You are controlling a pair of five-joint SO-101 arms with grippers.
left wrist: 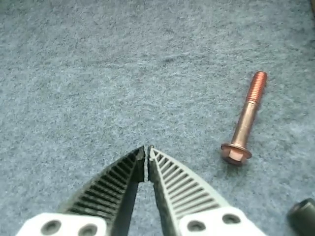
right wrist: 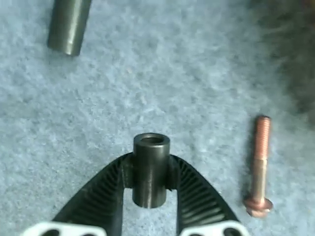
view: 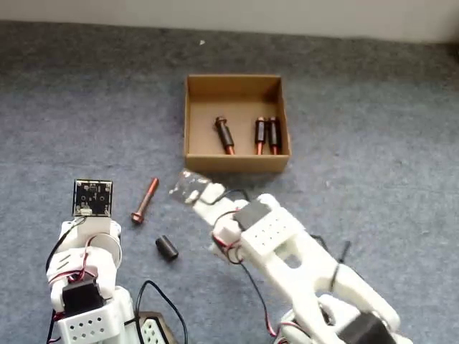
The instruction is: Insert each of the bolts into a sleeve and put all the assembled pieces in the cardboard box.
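Clamps a dark sleeve (right wrist: 151,169) in the right gripper (right wrist: 150,164), squeezed by its sides between the ribbed fingers (right wrist: 106,194), open bore showing at the free end. Hangs with it over the grey carpet (view: 86,107), well short of the cardboard box (view: 237,163), to the right of the loose sleeve in the view from above.

Has three assembled pieces lying flat on the box floor, each a copper-coloured bolt through a dark sleeve: a first piece (view: 224,135) toward the left, slightly tilted, then a second piece (view: 259,135) and a third piece (view: 274,135) side by side toward the right, close together.

Has one loose bolt (view: 145,200) lying on the carpet to the left of the right gripper, head toward the arms, threaded end pointing toward the box. Has a loose sleeve (view: 166,248) on its side nearer the arms, close to that bolt's head but apart from it.

Holds the left gripper (left wrist: 146,152) nearly closed, fingertips slightly apart, with nothing between them. Points it at bare carpet, with the loose bolt near it but apart, and the loose sleeve just at the edge of its wrist view.
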